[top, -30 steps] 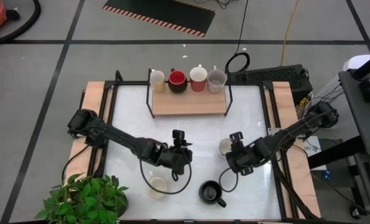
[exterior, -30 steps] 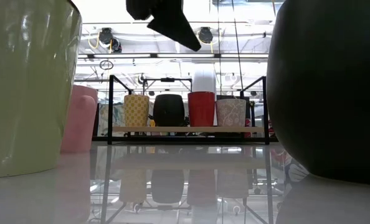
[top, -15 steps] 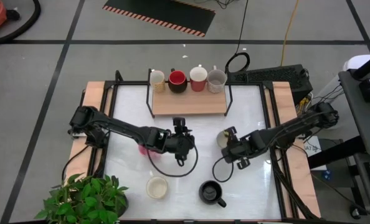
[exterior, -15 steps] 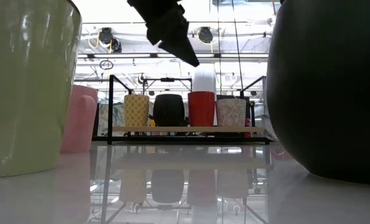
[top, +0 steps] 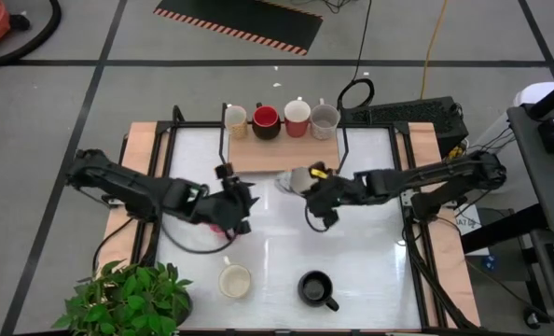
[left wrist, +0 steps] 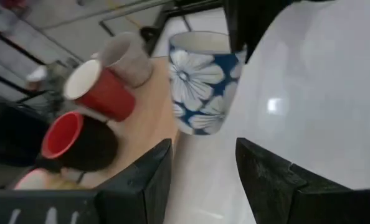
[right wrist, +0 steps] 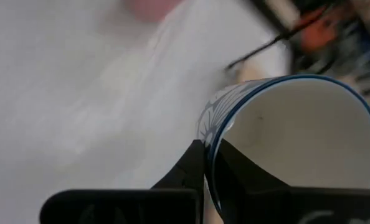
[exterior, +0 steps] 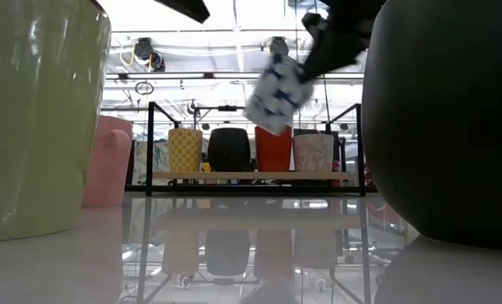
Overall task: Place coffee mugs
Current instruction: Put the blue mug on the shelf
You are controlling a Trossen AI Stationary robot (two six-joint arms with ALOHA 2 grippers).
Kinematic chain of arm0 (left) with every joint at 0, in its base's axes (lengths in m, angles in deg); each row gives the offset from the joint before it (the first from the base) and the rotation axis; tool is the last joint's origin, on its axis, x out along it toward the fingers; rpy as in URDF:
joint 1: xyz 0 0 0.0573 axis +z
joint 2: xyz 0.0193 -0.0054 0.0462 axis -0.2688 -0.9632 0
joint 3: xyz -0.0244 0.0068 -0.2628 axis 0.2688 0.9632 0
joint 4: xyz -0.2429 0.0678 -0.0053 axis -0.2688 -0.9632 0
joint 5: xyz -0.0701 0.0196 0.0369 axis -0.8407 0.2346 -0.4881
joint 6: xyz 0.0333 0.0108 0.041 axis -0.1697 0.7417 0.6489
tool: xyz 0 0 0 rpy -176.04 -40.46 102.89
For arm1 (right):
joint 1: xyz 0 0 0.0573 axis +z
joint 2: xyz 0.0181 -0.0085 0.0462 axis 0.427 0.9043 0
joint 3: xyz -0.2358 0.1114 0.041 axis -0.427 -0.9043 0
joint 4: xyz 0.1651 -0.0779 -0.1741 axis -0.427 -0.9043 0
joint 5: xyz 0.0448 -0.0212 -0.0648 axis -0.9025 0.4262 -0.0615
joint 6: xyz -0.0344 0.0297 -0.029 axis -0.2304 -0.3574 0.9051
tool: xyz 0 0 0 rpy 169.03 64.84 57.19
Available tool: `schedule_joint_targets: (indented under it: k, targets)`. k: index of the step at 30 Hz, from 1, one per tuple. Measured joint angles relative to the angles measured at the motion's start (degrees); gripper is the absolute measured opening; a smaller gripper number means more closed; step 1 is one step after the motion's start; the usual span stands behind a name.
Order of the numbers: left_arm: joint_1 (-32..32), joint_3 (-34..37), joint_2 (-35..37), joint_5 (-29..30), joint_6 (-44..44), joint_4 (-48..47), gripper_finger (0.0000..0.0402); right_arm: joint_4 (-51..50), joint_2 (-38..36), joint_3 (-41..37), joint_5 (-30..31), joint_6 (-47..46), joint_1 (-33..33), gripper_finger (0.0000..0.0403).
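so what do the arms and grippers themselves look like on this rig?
Both arms are dark, near-black, built of slim jointed links. A black cable loops loose under each wrist. The left gripper has two flat, matte dark fingers with squared tips. The right gripper has the same dark fingers. A small yellow marking shows on top of the right gripper.

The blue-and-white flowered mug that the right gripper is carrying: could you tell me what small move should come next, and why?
Probably carry it a little farther over the wooden shelf and level it. The right gripper pinches the flowered mug by its rim, tilted and off the table, just short of the shelf, whose front stands bare before four mugs in the back row.
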Motion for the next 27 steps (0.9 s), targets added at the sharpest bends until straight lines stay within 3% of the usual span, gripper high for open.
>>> schedule_joint_targets:
  k: [3, 7, 16, 27]
  targets:
    - [-2.31, 4.53, 3.28, 7.50, -0.77, 0.12, 0.0181, 8.13, 2.04, 0.32, -1.16, 5.94, -1.14, 0.0006]
    - [-3.31, 8.25, 6.98, 13.97, -2.57, 0.36, 0.0181, 8.80, 7.11, 5.73, -1.31, 9.63, -1.75, 0.0006]
    - [-4.68, 9.12, 9.88, 14.38, -5.44, 0.43, 0.0181, -2.27, 21.18, 28.79, -1.43, 14.03, -2.86, 0.0006]
    - [-6.83, 9.11, 10.17, 15.16, -7.25, -2.15, 0.0181, -21.71, 31.71, 52.72, -2.18, 7.74, -7.94, 0.0007]
